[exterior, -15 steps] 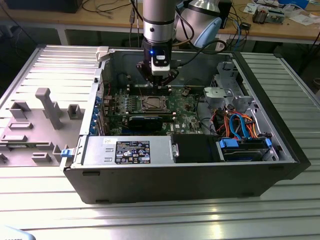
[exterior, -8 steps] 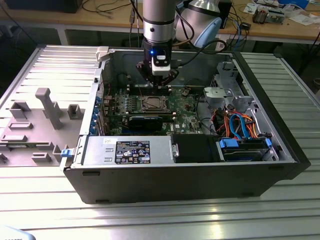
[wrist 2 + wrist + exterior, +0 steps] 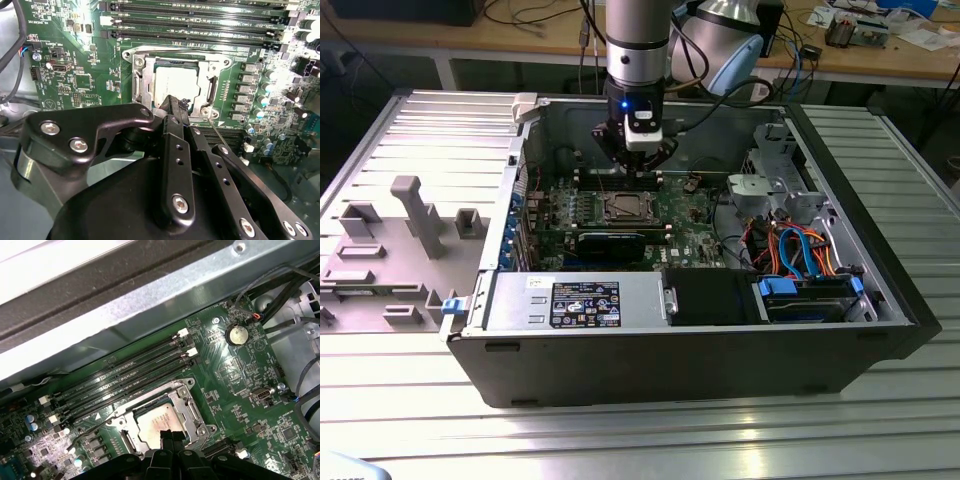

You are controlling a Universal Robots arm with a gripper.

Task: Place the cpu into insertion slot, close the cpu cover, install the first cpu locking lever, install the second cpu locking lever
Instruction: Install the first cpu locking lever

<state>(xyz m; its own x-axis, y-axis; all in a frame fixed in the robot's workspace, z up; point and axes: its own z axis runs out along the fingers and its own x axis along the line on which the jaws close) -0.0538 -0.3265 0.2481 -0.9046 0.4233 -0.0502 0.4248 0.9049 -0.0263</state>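
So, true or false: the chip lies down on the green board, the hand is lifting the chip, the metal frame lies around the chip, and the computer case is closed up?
The cpu lies flat on the green board: true.
The hand is lifting the cpu: false; the cpu lies on the board, below the hand.
The cpu cover lies around the cpu: true.
The computer case is closed up: false; it stands open, board in plain sight.
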